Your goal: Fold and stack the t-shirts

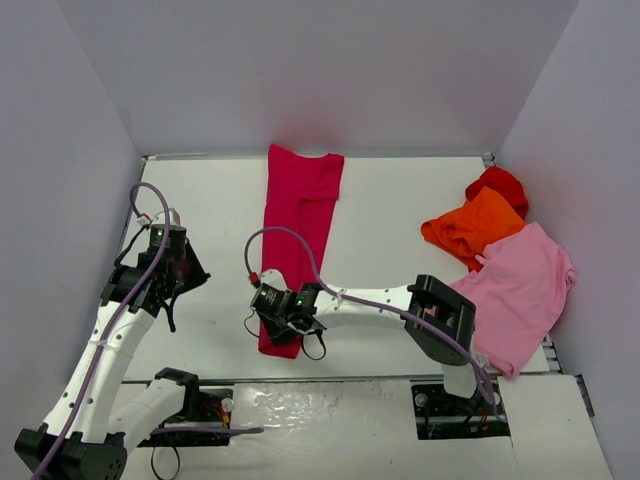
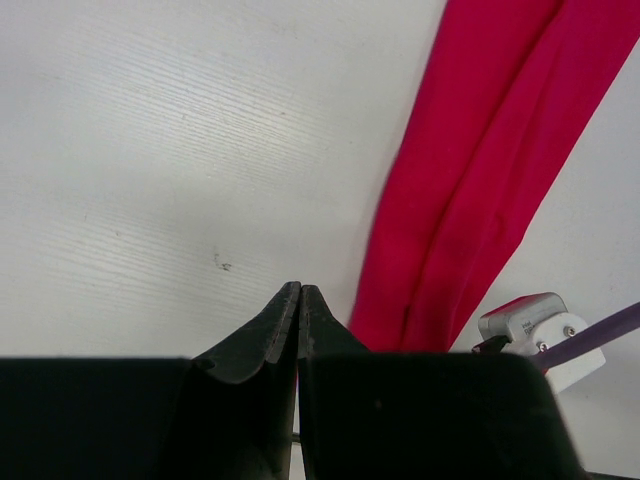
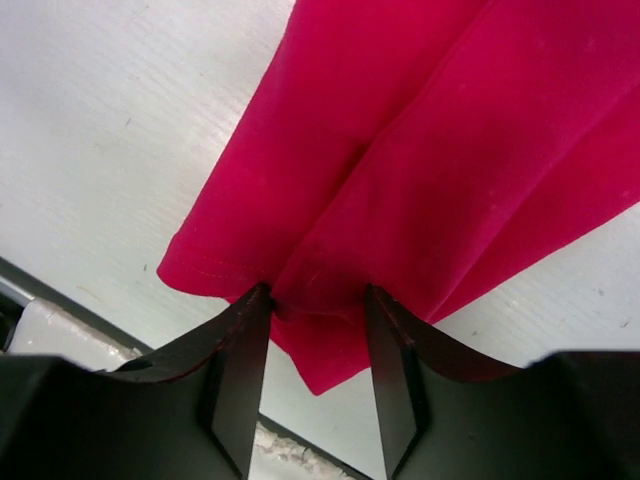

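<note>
The raspberry-red t-shirt [image 1: 300, 225] lies folded lengthways into a long narrow strip, running from the back wall toward the near edge. My right gripper [image 1: 265, 318] is at the strip's near end. In the right wrist view it [image 3: 317, 300] is open, its fingers down on either side of a raised fold of the red cloth [image 3: 420, 150] just behind the hem. My left gripper [image 1: 190, 272] is to the left of the strip, apart from it. In the left wrist view it [image 2: 299, 290] is shut and empty over bare table, with the red strip [image 2: 470, 180] to its right.
At the right side lie an orange t-shirt [image 1: 470, 228], a bright red one [image 1: 500, 185] behind it and a pale pink one [image 1: 520, 290] spread toward the near right edge. White walls close in the table on three sides. The right arm's link [image 1: 370, 300] crosses the near middle.
</note>
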Action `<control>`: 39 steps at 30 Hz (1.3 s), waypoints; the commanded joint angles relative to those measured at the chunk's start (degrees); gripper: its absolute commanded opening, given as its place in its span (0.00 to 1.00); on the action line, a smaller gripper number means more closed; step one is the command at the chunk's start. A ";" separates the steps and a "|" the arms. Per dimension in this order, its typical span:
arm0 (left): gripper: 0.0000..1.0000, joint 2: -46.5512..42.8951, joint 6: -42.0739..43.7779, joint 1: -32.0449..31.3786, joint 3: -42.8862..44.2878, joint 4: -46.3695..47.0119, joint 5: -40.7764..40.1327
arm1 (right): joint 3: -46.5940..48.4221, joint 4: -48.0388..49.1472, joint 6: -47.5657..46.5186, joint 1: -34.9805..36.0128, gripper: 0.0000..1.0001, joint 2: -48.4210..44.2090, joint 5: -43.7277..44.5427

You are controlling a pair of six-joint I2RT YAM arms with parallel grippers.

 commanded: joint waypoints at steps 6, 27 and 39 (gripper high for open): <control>0.00 -0.61 1.45 -0.03 1.88 0.37 -1.52 | 2.68 0.93 -0.51 -0.04 0.17 -1.17 4.83; 0.00 -0.26 1.18 0.05 1.79 0.72 -1.00 | 2.50 2.50 -1.73 -3.10 0.34 -2.58 3.53; 0.00 0.25 1.27 0.05 1.83 0.93 -0.87 | 4.71 3.13 -3.02 -4.87 0.33 -2.92 -0.96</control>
